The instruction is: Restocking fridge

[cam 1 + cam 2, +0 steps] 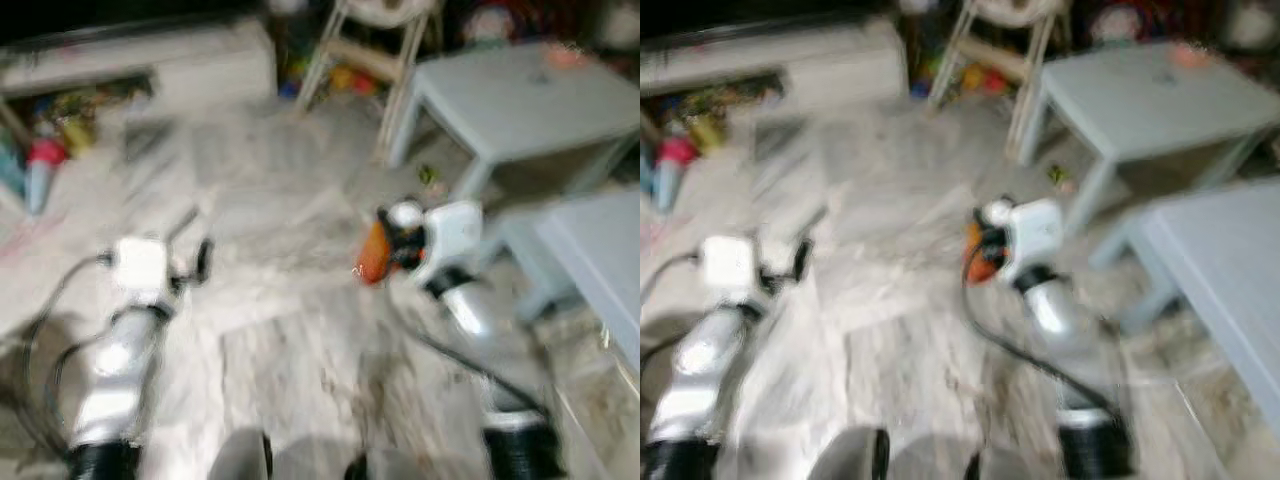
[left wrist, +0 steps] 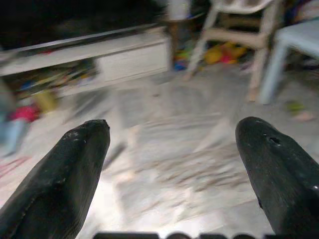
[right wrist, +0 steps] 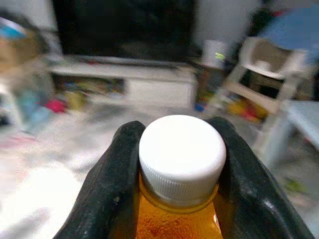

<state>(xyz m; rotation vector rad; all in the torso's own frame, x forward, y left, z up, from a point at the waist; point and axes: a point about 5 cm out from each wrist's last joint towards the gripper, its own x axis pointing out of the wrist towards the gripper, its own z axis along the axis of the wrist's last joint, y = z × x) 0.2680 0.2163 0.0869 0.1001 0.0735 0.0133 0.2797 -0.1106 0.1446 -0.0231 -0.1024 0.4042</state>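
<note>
— It's on the move, isn't it? Everything from the head is smeared. What's it carrying?

— The right pincer [image 3: 179, 164] is clamped on a bottle [image 3: 178, 209], one black finger on each side of the neck just under the white screw cap [image 3: 182, 157]. The cap is on, and the bottle holds an amber-orange liquid that reaches right up into the neck.

— And the other arm?

— The left pincer [image 2: 172, 169] is held out low over the pale floor [image 1: 290, 340], fingers well apart, nothing between them.

— So how should it carry that bottle?

— I'd say keep the squeeze firm and the bottle upright. It's gripped high, near the cap, so the body can swing as the robot walks. Steady steps, then.

— Any fridge yet?

— None that I can make out. Beyond the arms, to its right, stand two pale blue tables [image 1: 520, 100]; something small and pinkish sits on the far one, too blurred to name. Further off there's a light wooden chair [image 1: 375, 50], and a long low white shelf unit [image 1: 150, 65] with bright clutter in its open compartment.
</note>
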